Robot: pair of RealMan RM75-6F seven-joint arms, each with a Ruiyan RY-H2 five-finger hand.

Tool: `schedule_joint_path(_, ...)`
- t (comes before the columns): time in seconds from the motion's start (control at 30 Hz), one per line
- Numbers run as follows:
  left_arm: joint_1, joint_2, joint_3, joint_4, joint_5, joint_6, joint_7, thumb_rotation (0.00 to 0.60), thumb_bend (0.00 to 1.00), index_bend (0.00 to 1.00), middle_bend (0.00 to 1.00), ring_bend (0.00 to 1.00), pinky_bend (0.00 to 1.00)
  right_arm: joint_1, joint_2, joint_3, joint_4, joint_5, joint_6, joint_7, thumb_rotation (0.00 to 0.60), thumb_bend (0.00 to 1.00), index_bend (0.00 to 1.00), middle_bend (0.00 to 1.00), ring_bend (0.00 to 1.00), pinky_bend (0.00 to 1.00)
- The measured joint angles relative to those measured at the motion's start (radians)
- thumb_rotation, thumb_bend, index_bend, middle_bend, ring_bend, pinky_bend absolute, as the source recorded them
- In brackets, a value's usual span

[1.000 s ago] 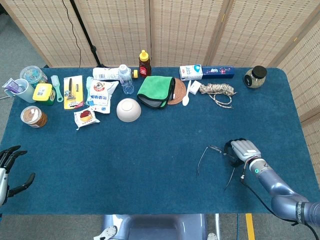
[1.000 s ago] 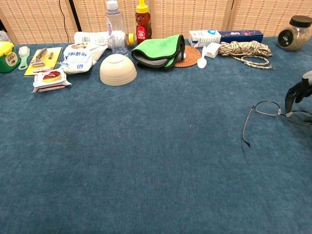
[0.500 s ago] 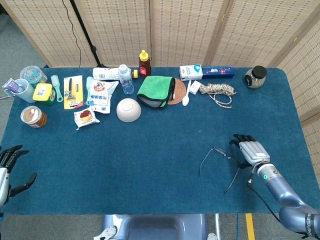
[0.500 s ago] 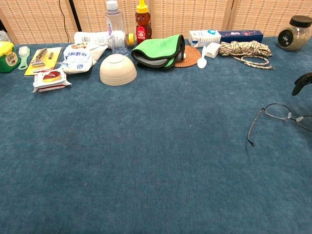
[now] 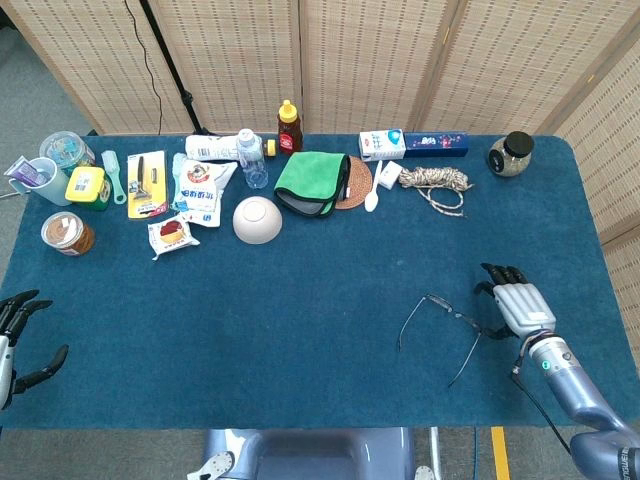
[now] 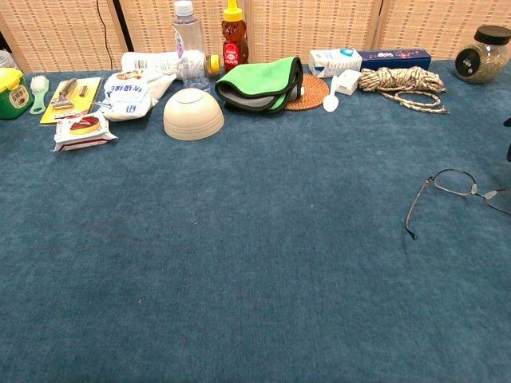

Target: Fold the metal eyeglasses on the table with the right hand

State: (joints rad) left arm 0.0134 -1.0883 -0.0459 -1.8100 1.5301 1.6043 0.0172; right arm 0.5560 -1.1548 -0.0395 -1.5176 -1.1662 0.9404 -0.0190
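The metal eyeglasses (image 5: 445, 308) lie on the blue table (image 5: 300, 320) at the front right, both temples swung out toward the front edge. In the chest view the eyeglasses (image 6: 457, 183) sit at the right border with one lens cut off. My right hand (image 5: 518, 300) rests just right of them, fingers spread and holding nothing; I cannot tell whether its thumb touches the frame. Only a dark fingertip shows at the chest view's right edge. My left hand (image 5: 15, 335) hangs off the front left corner, fingers apart and empty.
Along the back stand an upturned bowl (image 5: 258, 219), a green cloth (image 5: 312, 182), a rope coil (image 5: 440, 183), a jar (image 5: 511, 153), a toothpaste box (image 5: 413, 144), bottles (image 5: 290, 127) and snack packs (image 5: 203, 187). Cups and tins (image 5: 66, 232) crowd the left end.
My right hand has let go of the eyeglasses and drawn back to the right. The eyeglasses slid slightly right a second ago and now lie still. The left hand barely moved.
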Motion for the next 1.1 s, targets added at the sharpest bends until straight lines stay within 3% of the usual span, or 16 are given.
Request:
schedule_joint_path(0.5,0.015,0.023,0.011,-0.011,0.014,0.018,-0.027,0.538,0.25,0.26,0.19,0.15,0.00,-0.065,-0.063,-0.019,0.080,-0.109,0.048,0.009,0.600,0.08,0.24,0.03,0.00,0.00)
schedule_joint_path(1.1,0.023,0.029,0.011,0.013,0.000,0.020,-0.059,0.537,0.26,0.26,0.19,0.15,0.00,-0.084,-0.129,0.005,0.112,-0.089,0.028,-0.097,0.600,0.08,0.23,0.01,0.00,0.00)
